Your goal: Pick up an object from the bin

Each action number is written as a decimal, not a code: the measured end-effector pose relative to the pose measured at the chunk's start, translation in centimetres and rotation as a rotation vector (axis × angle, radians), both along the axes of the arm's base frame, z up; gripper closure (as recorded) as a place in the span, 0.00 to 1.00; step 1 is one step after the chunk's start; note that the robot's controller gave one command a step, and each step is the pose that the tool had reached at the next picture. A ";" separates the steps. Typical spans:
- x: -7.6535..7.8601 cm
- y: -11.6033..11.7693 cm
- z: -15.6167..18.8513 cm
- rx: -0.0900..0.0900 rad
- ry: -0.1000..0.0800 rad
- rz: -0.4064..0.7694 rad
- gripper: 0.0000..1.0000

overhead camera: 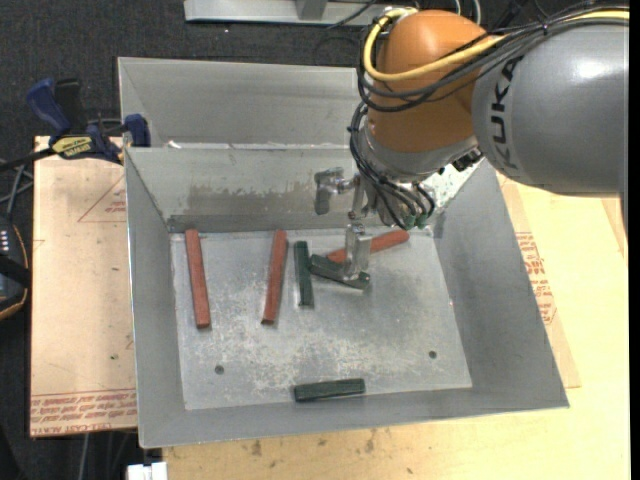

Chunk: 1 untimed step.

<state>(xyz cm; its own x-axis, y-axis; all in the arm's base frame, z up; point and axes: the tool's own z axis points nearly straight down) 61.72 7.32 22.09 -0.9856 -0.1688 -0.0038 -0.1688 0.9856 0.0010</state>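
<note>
Reaching in from the right of the camera view, the arm (560, 98) bends over the back right part of the grey metal bin (150, 268). Its orange wrist cover (425, 68) sits above the back wall, and cables (372, 48) are looped round that cover. Below the cover the gripper (356, 274) points straight down, with its tip at floor level, a little right of the bin's centre. The tip is at the right end of a short dark green bar (330, 266), which lies nearly crosswise on the floor. Whether that bar is clamped cannot be told, nor how far the claw is open. An orange-red bar (388, 240) lies tilted just behind and to the right of the gripper, partly hidden by it. A long dark green bar (303, 273) lies lengthwise just beside the left end of the short one. Further left lie two more pieces, a left red-brown bar (274, 278) and a right red-brown bar (197, 280). A front dark green bar (329, 391) lies well apart, near the front edge.
</note>
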 end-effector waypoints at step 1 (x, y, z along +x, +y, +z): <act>0.8 0.6 -2.9 -0.001 -0.005 0.085 0.00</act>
